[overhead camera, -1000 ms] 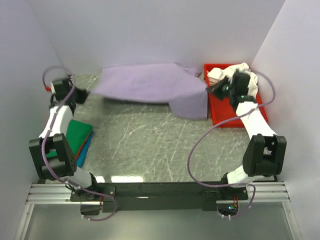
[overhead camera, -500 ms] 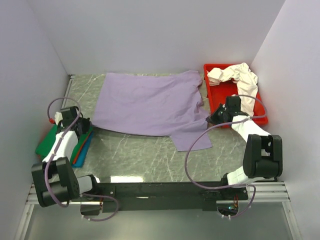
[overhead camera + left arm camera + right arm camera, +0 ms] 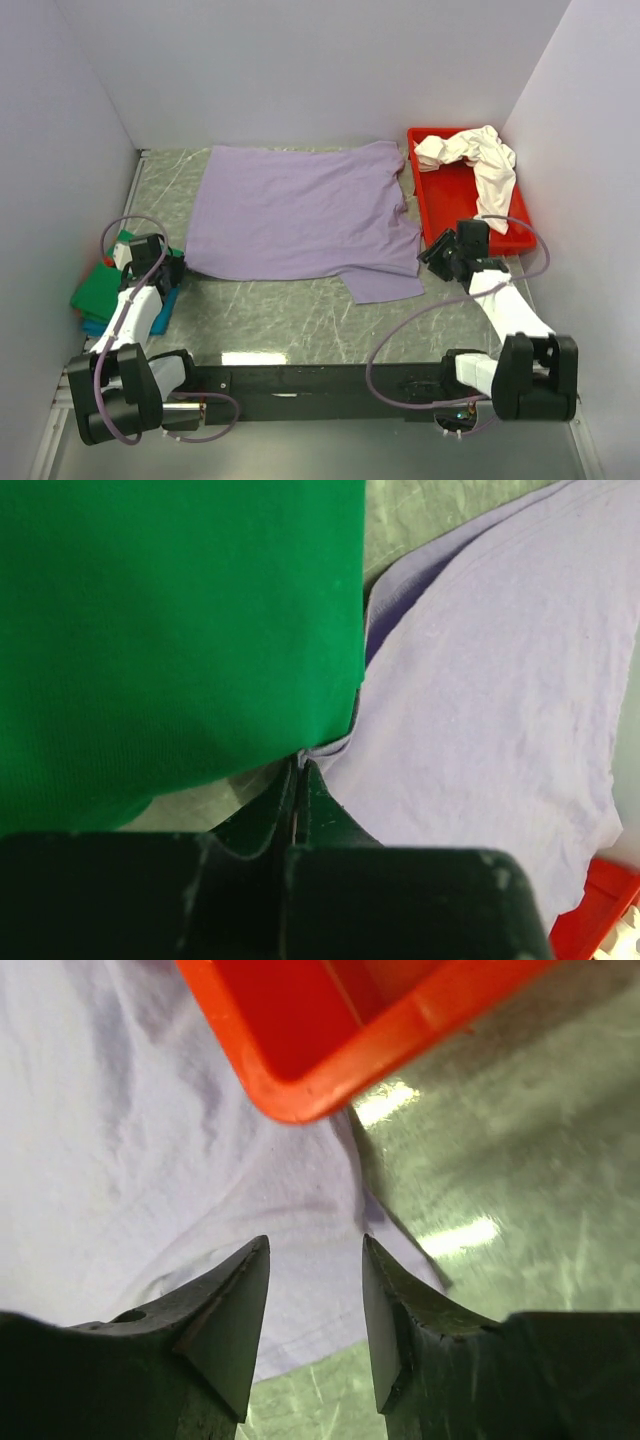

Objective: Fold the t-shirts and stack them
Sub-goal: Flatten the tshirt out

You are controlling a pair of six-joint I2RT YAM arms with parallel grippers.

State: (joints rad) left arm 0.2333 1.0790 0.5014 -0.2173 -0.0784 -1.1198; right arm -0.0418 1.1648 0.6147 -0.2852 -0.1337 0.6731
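Observation:
The lavender t-shirt [image 3: 300, 210] lies spread flat on the table, one sleeve pointing toward the near right. My left gripper [image 3: 178, 262] is shut on its near left corner [image 3: 330, 748], right beside the folded green t-shirt [image 3: 100, 290] [image 3: 170, 630]. A blue t-shirt [image 3: 162, 306] peeks out under the green one. My right gripper [image 3: 425, 258] [image 3: 315, 1245] stands open just above the lavender sleeve [image 3: 300, 1290], with nothing between its fingers. A creamy white t-shirt [image 3: 480, 155] lies crumpled in the red tray.
The red plastic tray [image 3: 455, 200] [image 3: 330, 1020] stands at the back right, its near corner close to my right gripper. White walls close in the table on the left, back and right.
Both arms brought the lavender t-shirt down and toward the near edge, so it now lies flat. My right gripper opened and let go of the sleeve. The left stayed shut.

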